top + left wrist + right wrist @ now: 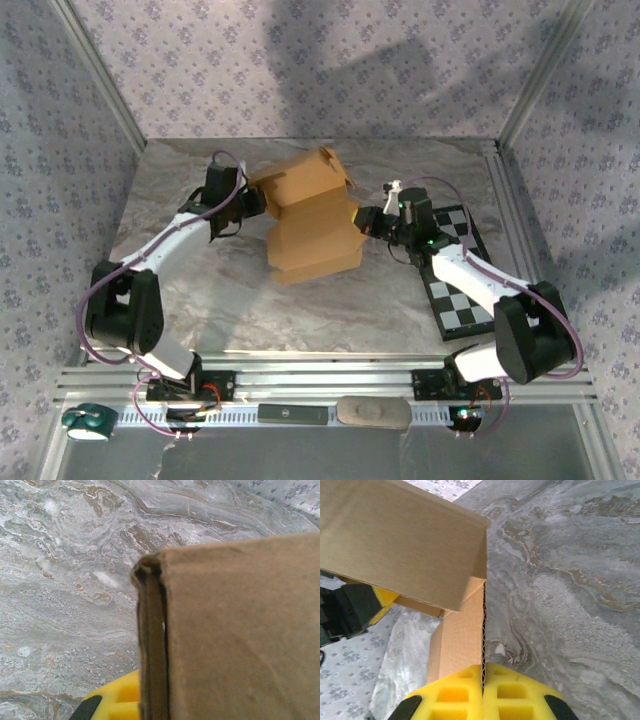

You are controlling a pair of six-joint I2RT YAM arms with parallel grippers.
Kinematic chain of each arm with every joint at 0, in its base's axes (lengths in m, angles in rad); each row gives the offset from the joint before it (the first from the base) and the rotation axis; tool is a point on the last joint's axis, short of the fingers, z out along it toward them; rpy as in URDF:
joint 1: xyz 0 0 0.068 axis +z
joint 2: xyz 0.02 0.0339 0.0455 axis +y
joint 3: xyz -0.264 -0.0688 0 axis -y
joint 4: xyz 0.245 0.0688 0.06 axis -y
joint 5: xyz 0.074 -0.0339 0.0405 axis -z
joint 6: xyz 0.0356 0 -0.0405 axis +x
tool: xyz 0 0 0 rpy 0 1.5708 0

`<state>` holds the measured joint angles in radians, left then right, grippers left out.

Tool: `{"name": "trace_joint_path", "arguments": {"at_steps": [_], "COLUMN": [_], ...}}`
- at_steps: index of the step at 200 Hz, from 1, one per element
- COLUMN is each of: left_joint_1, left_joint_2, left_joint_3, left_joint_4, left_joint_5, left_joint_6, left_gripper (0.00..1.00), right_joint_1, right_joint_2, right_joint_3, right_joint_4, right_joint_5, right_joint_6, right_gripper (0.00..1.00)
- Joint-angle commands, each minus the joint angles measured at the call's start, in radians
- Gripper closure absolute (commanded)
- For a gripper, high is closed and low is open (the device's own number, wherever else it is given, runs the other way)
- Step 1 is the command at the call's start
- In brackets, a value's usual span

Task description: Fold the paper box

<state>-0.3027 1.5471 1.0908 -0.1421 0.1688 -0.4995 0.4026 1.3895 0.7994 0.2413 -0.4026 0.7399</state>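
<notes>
The paper box (310, 220) is being held half folded at the far middle of the counter (300, 310), with the left hand (248, 205) pinching its left edge and the right hand (368, 222) pinching its right flap. Both should be holding tight and pushing in slowly

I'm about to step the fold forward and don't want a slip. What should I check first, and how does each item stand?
1. Right claw clamped on the paper box: ok, a cardboard edge sits between its yellow fingers.
2. Left claw shut on the box's left side: ok.
3. Box fully folded: not ok, its panels stand at uneven angles.
4. Box resting on the table: cannot tell.
5. Checkered board apart from the box: ok, it lies off to the right.
</notes>
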Motion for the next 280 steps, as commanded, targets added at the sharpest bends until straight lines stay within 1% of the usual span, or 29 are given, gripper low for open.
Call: {"name": "trace_joint_path", "arguments": {"at_steps": [1, 22, 47, 88, 110, 116, 123, 143, 153, 171, 182, 196, 215, 246, 280], "left_joint_1": [0.022, 0.028, 0.030, 0.038, 0.043, 0.045, 0.048, 0.057, 0.063, 0.072, 0.074, 0.076, 0.076, 0.076, 0.076], "left_joint_2": [-0.035, -0.042, -0.046, -0.050, -0.051, -0.052, -0.053, -0.050, -0.047, -0.043, -0.039, -0.041, -0.046, -0.042, -0.026], "left_joint_3": [-0.014, -0.028, -0.031, -0.033, -0.037, -0.038, -0.039, -0.033, -0.034, -0.032, -0.028, -0.023, -0.024, -0.014, 0.023], "left_joint_4": [0.058, 0.083, 0.094, 0.102, 0.104, 0.102, 0.101, 0.081, 0.078, 0.076, 0.072, 0.069, 0.070, 0.067, 0.039], "left_joint_5": [0.016, 0.024, 0.032, 0.045, 0.052, 0.055, 0.056, 0.065, 0.071, 0.084, 0.092, 0.098, 0.113, 0.158, 0.217], "left_joint_6": [-0.036, -0.049, -0.048, -0.041, -0.037, -0.036, -0.034, -0.022, -0.015, -0.006, 0.000, 0.007, 0.017, 0.029, 0.049], "left_gripper": [1.00, 1.00, 1.00, 1.00, 1.00, 1.00, 1.00, 1.00, 1.00, 1.00, 1.00, 1.00, 1.00, 1.00, 1.00], "right_joint_1": [-0.028, -0.058, -0.087, -0.099, -0.111, -0.113, -0.111, -0.083, -0.078, -0.094, -0.111, -0.149, -0.195, -0.194, -0.191], "right_joint_2": [-0.019, 0.000, 0.046, 0.155, 0.160, 0.151, 0.130, 0.022, -0.019, -0.075, -0.103, -0.126, -0.114, 0.019, 0.195], "right_joint_3": [-0.021, -0.049, -0.059, 0.010, 0.022, 0.039, 0.069, 0.159, 0.192, 0.225, 0.239, 0.247, 0.290, 0.477, 0.620], "right_joint_4": [0.130, 0.211, 0.318, 0.324, 0.327, 0.283, 0.183, -0.162, -0.246, -0.316, -0.340, -0.329, -0.304, -0.395, -0.465], "right_joint_5": [-0.088, -0.129, -0.210, -0.348, -0.379, -0.384, -0.377, -0.252, -0.228, -0.237, -0.240, -0.249, -0.257, -0.209, -0.236], "right_joint_6": [0.086, 0.156, 0.237, 0.332, 0.351, 0.321, 0.250, -0.026, -0.101, -0.190, -0.220, -0.215, -0.216, -0.374, -0.600], "right_gripper": [1.00, 1.00, 1.00, 1.00, 1.00, 1.00, 1.00, 0.76, 0.68, 0.59, 0.58, 0.58, 0.59, 0.60, 0.60]}}
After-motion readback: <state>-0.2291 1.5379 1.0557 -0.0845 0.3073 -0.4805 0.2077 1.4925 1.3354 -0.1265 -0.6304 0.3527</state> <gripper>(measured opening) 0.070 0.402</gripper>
